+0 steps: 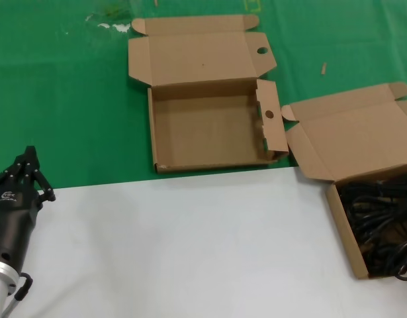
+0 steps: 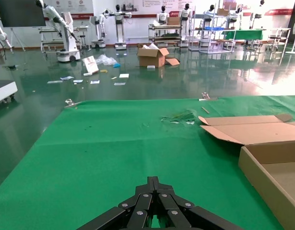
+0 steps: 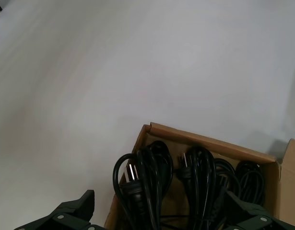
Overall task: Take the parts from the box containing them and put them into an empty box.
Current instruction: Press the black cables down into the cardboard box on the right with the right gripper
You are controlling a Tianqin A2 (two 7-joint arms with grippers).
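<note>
Right now the parts (image 3: 152, 187) are piled in the box containing them (image 1: 342, 228), at the table's right edge, near the empty box (image 1: 210, 126). Tangled cables could be dragged out together. The right gripper (image 3: 161, 218) is spread wide over them, holding nothing. The left gripper (image 1: 28, 173) is parked, pinched together.

Left arm enters the head view at the lower left corner, forearm angled up and inward. Left gripper (image 1: 31, 159) points forward, its fingers drawn together to a closed tip, holding nothing. Right arm is out of the head view. Right gripper (image 3: 161, 215) shows only in its own wrist view, fingers (image 3: 70, 213) spread wide apart, nothing between them.
</note>
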